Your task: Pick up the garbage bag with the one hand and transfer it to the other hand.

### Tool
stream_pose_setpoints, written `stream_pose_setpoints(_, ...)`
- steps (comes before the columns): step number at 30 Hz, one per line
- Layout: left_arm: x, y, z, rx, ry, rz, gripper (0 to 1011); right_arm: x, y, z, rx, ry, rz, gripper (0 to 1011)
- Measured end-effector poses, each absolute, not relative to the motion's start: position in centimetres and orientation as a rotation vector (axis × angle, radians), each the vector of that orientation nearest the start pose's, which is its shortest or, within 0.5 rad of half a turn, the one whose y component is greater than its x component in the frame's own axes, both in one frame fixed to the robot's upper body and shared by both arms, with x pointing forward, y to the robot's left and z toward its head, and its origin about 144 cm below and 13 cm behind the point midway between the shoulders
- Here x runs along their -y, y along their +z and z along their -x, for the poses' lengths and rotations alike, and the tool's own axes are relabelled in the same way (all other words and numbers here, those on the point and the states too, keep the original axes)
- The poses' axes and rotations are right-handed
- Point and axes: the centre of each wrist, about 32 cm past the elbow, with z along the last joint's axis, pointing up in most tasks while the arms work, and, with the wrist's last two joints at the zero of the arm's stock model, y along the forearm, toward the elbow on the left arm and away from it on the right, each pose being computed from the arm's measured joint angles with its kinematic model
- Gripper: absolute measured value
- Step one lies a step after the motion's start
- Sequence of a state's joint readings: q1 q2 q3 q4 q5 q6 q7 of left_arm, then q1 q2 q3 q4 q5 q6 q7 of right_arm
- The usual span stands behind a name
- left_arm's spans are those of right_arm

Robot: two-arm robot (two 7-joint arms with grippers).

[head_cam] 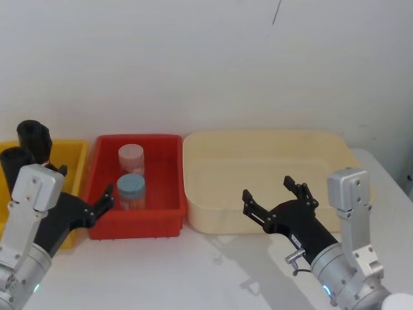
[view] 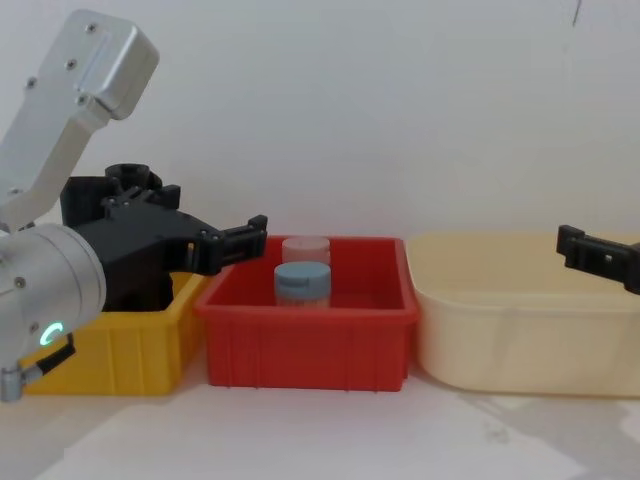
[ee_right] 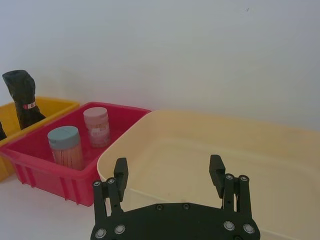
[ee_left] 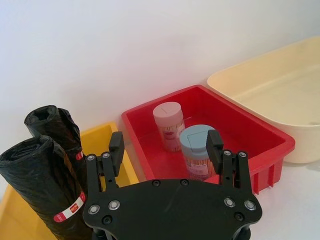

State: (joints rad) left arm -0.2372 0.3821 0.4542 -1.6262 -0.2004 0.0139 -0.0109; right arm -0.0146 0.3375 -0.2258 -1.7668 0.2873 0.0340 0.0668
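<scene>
Start from the red bin [head_cam: 164, 223] in the middle of the white table [head_cam: 193, 271]. Two jars stand upright inside it, the pink-lidded jar [head_cam: 131, 155] at the back and the blue-lidded jar [head_cam: 131, 187] just in front of it.

Just left of the red bin is the yellow bin [head_cam: 75, 155], and that's where the garbage bag [ee_left: 42, 185] is. It stands upright in the yellow bin, a black roll with a red-and-white label band low on its side. No finger is touching it. A second black roll [ee_left: 52, 125] stands close behind it, farther from the robot, and shows just a small red fleck.

The left gripper [ee_left: 165, 144], on the arm with the green light, hangs at the red bin's left side, above the wall it shares with the yellow bin. Its jaws are spread wide with nothing between them. One fingertip [head_cam: 105, 196] reaches over the red bin's left wall beside the blue-lidded jar. The bag is off to the gripper's left, near it but apart.

Right of the red bin and right up against it is the big cream tub [head_cam: 258, 139]. The right gripper [head_cam: 268, 188], on the blue-lit arm, hovers over the near part of that tub, well apart from the red bin. Its jaws are wide open too, and empty.
</scene>
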Motion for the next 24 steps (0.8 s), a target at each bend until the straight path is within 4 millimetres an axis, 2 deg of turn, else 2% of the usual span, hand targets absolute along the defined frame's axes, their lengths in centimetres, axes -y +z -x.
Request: stream_pose_setpoints(24, -19.84, 120.44, -49.20, 0.268, 1.124, -0.061, 1002, 23.71, 118.87, -44.33, 0.075, -1.229, -0.026, 1000)
